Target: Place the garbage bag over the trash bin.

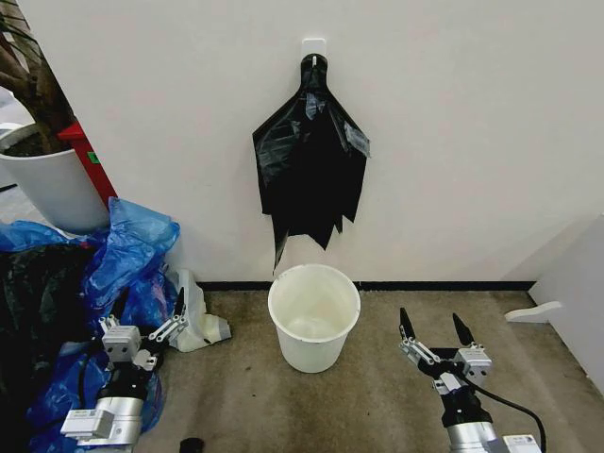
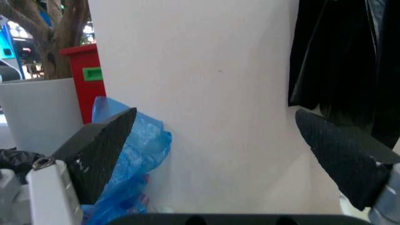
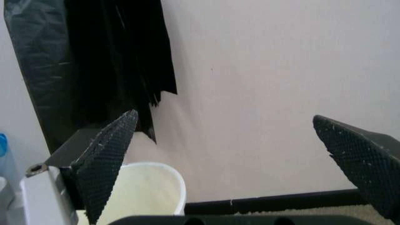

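Note:
The trash bin (image 1: 311, 357), a small round white bucket, stands open and unlined on the carpet against the wall, midway between my arms; its rim also shows in the right wrist view (image 3: 150, 168). The garbage bag hangs on the wall above the bin. My left gripper (image 1: 149, 304) is raised to the bin's left, open, with nothing between its fingers (image 2: 100, 150). To the bin's right my right gripper (image 1: 430, 323) is at about the same height, also open and holding nothing, its fingers (image 3: 106, 154) pointing towards the wall.
The garbage bag, a fan-shaped bunch of black plastic (image 1: 310, 160), hangs from a wall hook (image 1: 313, 47) straight above the bin. Blue plastic bags (image 1: 127, 255) and a dark crumpled mass (image 1: 33, 293) pile up at the left. Behind them stand a white planter pot (image 1: 52, 184) and a red box (image 1: 90, 160).

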`<state>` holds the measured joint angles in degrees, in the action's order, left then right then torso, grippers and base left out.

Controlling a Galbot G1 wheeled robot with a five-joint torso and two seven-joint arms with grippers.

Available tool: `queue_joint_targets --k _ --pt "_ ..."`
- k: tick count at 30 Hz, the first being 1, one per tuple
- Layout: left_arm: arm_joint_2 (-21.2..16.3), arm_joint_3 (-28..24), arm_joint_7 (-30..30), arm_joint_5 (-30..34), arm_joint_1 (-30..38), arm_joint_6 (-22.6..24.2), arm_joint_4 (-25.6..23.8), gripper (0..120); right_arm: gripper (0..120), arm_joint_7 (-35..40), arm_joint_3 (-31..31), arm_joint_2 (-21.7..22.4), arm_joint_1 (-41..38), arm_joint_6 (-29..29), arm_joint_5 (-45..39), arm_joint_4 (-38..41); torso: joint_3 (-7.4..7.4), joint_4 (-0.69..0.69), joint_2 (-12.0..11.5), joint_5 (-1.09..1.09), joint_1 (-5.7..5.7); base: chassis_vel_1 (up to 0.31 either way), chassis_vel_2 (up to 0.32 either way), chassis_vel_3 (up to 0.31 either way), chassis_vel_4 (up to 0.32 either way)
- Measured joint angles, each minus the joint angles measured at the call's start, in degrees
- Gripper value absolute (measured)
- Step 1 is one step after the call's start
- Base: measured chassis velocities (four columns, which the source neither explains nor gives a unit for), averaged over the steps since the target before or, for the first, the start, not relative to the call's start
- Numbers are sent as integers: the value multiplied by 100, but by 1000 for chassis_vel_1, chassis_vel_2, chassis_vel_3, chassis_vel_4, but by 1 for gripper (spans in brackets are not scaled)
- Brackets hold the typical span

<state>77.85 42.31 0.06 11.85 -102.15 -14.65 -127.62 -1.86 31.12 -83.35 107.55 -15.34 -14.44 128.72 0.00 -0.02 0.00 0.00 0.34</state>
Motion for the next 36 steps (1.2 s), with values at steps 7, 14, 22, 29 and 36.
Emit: queue_joint_targets --k 7,14,22,29,36 --pt "0 0 0 0 0 0 0 100 100 0 0 0 0 0 0 -3 0 0 0 0 0 0 0 0 0" --pt "0 0 0 0 0 0 0 100 100 0 0 0 0 0 0 -3 0 0 0 0 0 0 0 0 0" --pt "0 0 0 1 0 0 0 100 100 0 0 0 -1 1 0 -4 0 0 0 0 0 0 0 0 0" --pt "0 0 0 1 0 0 0 100 100 0 0 0 -1 0 0 -4 0 0 0 0 0 0 0 0 0" --pt "0 0 0 1 0 0 0 100 100 0 0 0 0 0 0 -4 0 0 0 0 0 0 0 0 0"
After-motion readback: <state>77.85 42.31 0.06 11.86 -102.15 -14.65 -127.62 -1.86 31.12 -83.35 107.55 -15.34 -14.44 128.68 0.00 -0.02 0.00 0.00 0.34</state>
